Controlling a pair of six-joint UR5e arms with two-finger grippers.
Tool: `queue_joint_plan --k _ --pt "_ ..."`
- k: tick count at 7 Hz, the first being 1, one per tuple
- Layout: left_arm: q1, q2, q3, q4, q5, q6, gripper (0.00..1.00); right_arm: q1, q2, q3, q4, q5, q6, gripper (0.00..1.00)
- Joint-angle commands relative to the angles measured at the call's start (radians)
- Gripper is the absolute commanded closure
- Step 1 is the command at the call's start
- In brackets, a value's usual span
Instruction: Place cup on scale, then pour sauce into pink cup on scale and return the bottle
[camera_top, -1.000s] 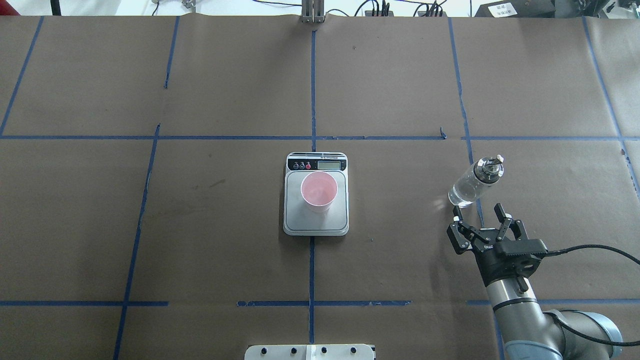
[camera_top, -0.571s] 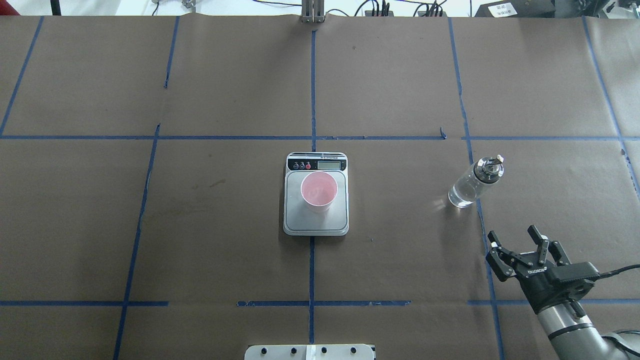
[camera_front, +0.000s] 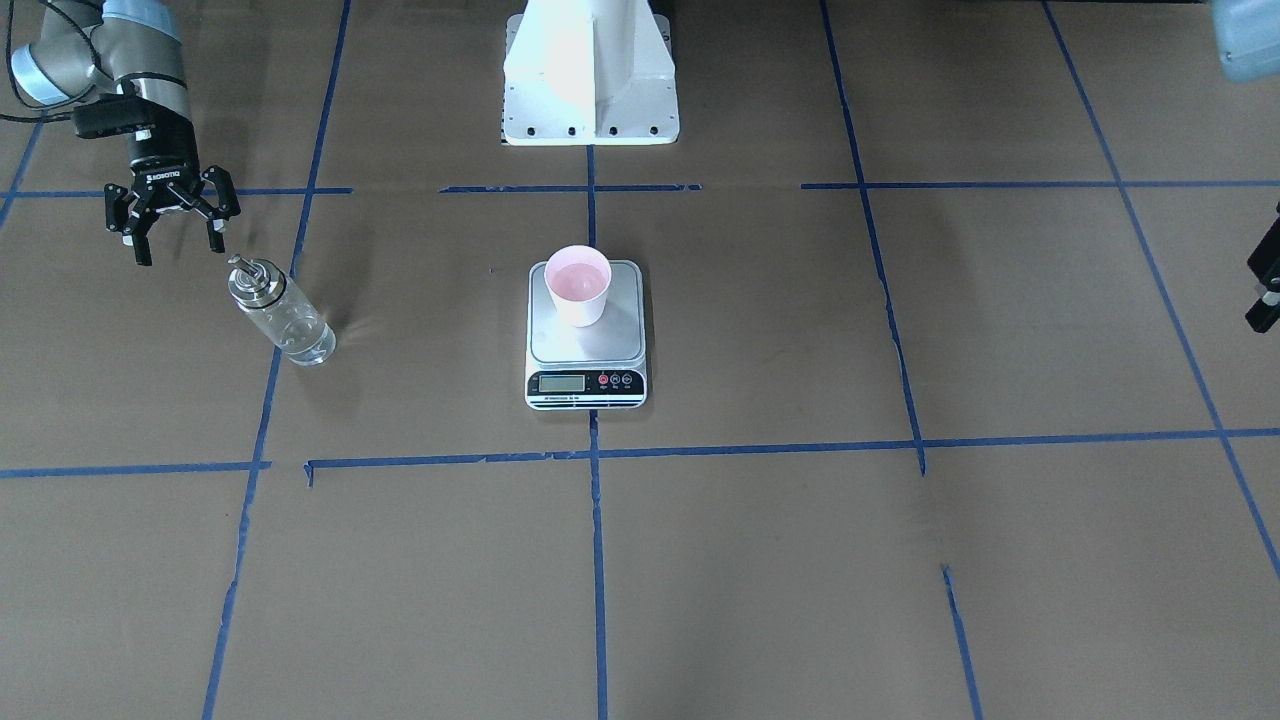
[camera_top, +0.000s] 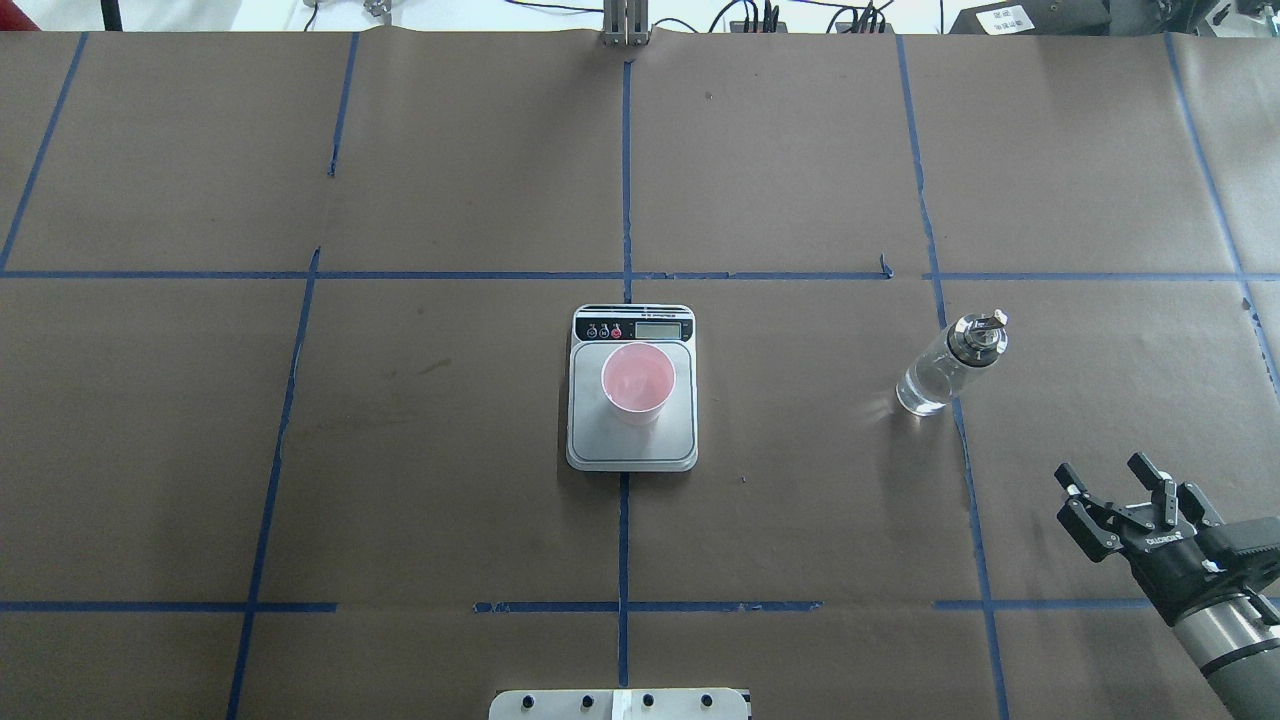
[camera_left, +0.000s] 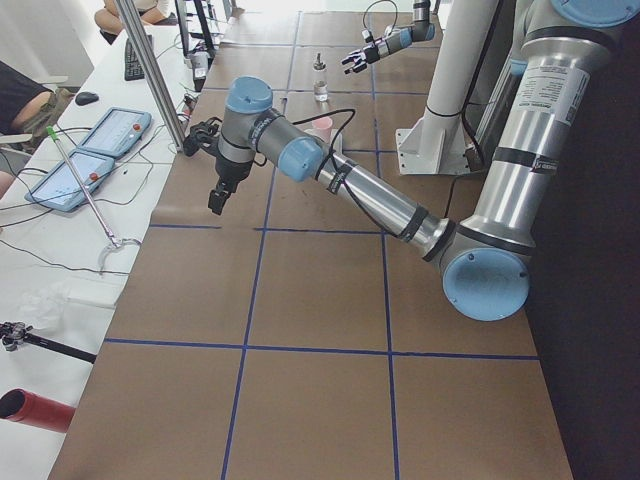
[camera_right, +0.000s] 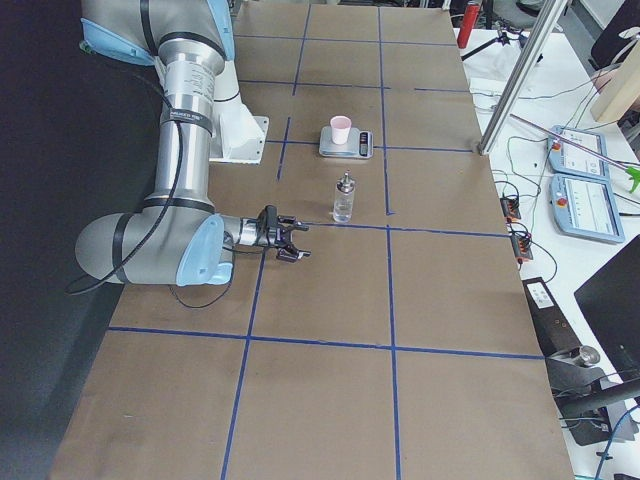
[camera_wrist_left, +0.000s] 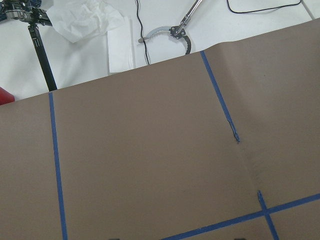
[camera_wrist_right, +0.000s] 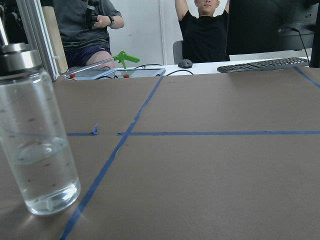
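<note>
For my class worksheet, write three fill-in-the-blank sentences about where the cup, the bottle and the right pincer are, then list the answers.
1. The cup stands on the ____.
2. The bottle stands upright on the table, on the robot's ____ side of the cup.
3. The right pincer is ____ and holds nothing, clear of the bottle.
Missing words: scale; right; open.
</note>
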Motion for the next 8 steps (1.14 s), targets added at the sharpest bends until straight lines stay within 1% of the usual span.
queue_joint_plan --k 1,2,3,4,5,6,7,8 --pt "0.001 0.001 0.008 0.004 0.0 0.0 0.18 0.125 -0.009 -0.007 0.038 0.133 -0.016 0.0" --pt "0.002 0.001 0.008 0.006 -0.002 0.0 0.17 0.241 -0.005 -0.009 0.038 0.247 -0.073 0.0" --pt "0.003 0.0 0.011 0.016 -0.008 0.0 0.17 0.347 0.005 -0.014 0.039 0.4 -0.125 0.0" --pt "0.005 -0.002 0.017 0.017 -0.027 0.0 0.17 0.42 0.024 -0.021 0.039 0.491 -0.15 0.0" --pt "0.005 -0.007 0.01 0.018 -0.029 0.0 0.17 0.477 0.061 -0.055 0.035 0.525 -0.194 0.0" --pt "0.003 -0.01 0.01 0.02 -0.029 -0.002 0.17 0.591 0.137 -0.101 0.035 0.67 -0.24 0.0" --pt "0.005 -0.013 0.02 0.02 -0.028 0.0 0.17 0.711 0.197 -0.122 -0.009 0.813 -0.312 0.0" --pt "0.006 -0.013 0.023 0.02 -0.029 -0.002 0.17 0.786 0.259 -0.154 -0.023 0.896 -0.357 0.0"
